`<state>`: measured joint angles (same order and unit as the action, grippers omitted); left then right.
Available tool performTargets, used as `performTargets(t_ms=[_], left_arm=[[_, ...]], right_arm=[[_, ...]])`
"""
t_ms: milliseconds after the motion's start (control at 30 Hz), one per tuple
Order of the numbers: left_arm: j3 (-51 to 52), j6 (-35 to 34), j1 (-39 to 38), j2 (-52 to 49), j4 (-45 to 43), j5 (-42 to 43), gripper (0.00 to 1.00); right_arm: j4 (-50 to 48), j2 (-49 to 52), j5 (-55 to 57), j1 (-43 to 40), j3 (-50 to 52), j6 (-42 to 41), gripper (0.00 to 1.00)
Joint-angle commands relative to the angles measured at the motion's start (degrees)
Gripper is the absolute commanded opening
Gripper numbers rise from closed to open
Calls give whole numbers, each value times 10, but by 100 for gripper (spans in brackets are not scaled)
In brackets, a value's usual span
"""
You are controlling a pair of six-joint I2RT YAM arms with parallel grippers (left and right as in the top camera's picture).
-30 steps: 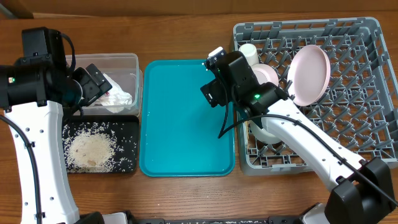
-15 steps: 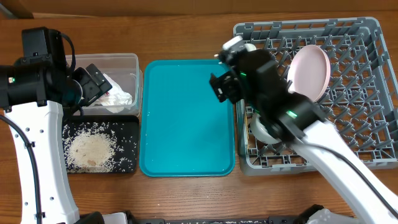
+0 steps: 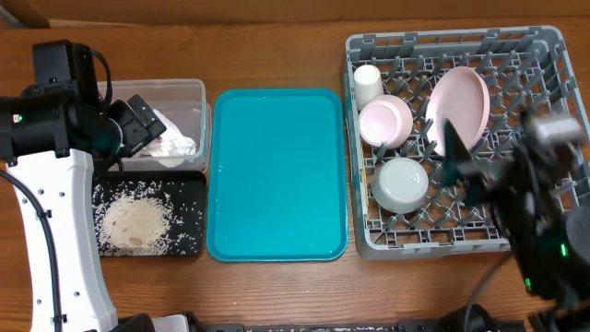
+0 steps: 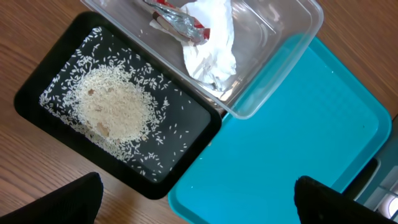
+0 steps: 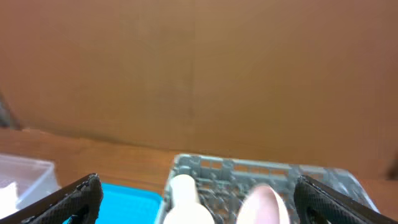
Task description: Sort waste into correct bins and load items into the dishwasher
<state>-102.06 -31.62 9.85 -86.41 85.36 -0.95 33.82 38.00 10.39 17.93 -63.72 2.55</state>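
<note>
Rice: it is lying in a heap in the black tray, with loose grains lying all around the heap.
Napkin: it is sitting crumpled in the tub, touching the wrapper.
Wrapper: it is lying in the tub too, and the top edge of my left wrist view is cutting part of it off.
Tub: it is sitting on the table, just beside the black tray.
Teal tray: it is lying between the two bins and the rack.
Rack: it is sitting on the right side of the table.
Plate: it is standing on its edge among the pegs of the rack.
Cup: it is standing in a corner of the rack, on the teal tray's side.
Pink bowl: it is sitting in the rack just beside the cup.
Pale bowl: it is sitting in the rack near the pink bowl.
Left gripper: I am holding it wide open in the air, above where the black tray, the tub and the teal tray are meeting. It is gripping nothing.
Right gripper: I am holding it wide open, and it is gripping nothing. It is looking across the rack, and that view is coming out blurry.
</note>
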Motion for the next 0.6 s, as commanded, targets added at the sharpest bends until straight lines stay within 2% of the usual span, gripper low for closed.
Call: performTargets(t_ms=[0,133,233,333,567], left_arm=[[-9,-1,3,-2,-1,-5,100],[-9,-1,3,-2,-1,-5,100],[-9,-1,3,-2,-1,-5,100],[-9,-1,3,-2,-1,-5,100],[-9,-1,3,-2,-1,-5,100]], right_arm=[[-23,-95,-11,-42,100,-71,100],[-71,-240,-29,-77,256,-104,100],[-105,-298,-30,-100,330,-147,100],[-151,-332,-30,-116,391,-177,100],[-331,-378,-65,-144,525,-181,100]])
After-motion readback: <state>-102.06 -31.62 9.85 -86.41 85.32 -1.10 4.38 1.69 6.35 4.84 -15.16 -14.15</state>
